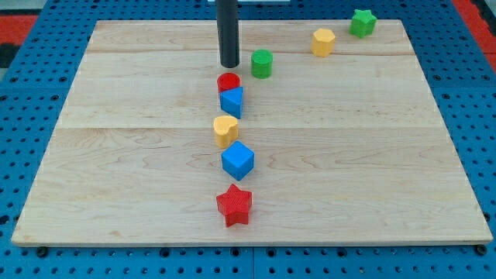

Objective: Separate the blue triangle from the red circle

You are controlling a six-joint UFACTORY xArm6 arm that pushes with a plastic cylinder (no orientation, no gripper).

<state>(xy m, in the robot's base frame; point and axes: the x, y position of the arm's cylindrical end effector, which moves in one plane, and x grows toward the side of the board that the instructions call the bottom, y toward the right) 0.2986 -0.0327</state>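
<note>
The red circle (228, 80) sits on the wooden board (116, 116) near the middle top. The blue triangle (232, 101) touches it just below. My tip (229, 64) is the lower end of the dark rod and stands just above the red circle in the view, close to it, left of the green circle (262, 63).
Below the blue triangle lie, in a column, a yellow heart-like block (225, 130), a blue cube (237, 160) and a red star (234, 204). A yellow hexagon (323, 42) and a green star (362, 22) sit at the view's top right.
</note>
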